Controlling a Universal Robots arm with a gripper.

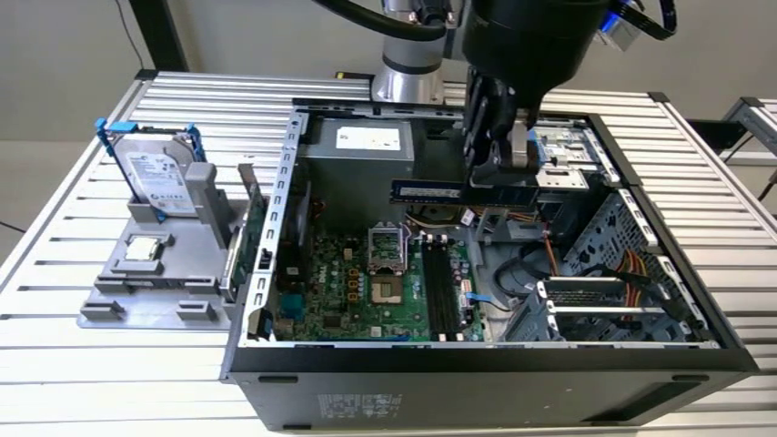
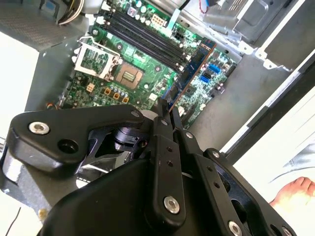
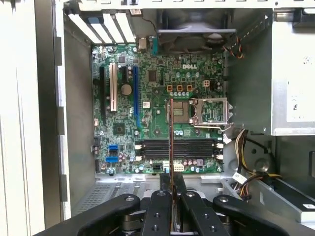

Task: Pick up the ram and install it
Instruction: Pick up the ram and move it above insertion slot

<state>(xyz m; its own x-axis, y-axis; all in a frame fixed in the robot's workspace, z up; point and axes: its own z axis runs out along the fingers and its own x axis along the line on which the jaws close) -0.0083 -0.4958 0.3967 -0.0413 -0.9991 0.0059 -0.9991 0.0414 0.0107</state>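
Observation:
The ram [image 1: 428, 191] is a thin dark blue stick, held level above the open computer case [image 1: 486, 360]. My gripper [image 1: 499, 178] is shut on one end of it, over the back right of the case in the exterior view. In the first wrist view the ram [image 3: 171, 132] shows edge-on, running out from my gripper [image 3: 172, 191] across the green motherboard [image 3: 157, 93]. It hangs above the black memory slots [image 3: 177, 147], which lie crosswise to it. In the second wrist view the ram [image 2: 191, 71] sticks out from my gripper [image 2: 165, 112] beside the memory slots [image 2: 142, 37].
On the exterior view's left a grey fixture [image 1: 152, 296] holds a silver hard drive in a blue frame [image 1: 156, 177], a processor chip [image 1: 144, 248] and an upright green card [image 1: 249, 238]. Inside the case are the open processor socket [image 1: 386, 248], a power supply [image 1: 362, 138] and cable bundles [image 1: 631, 269].

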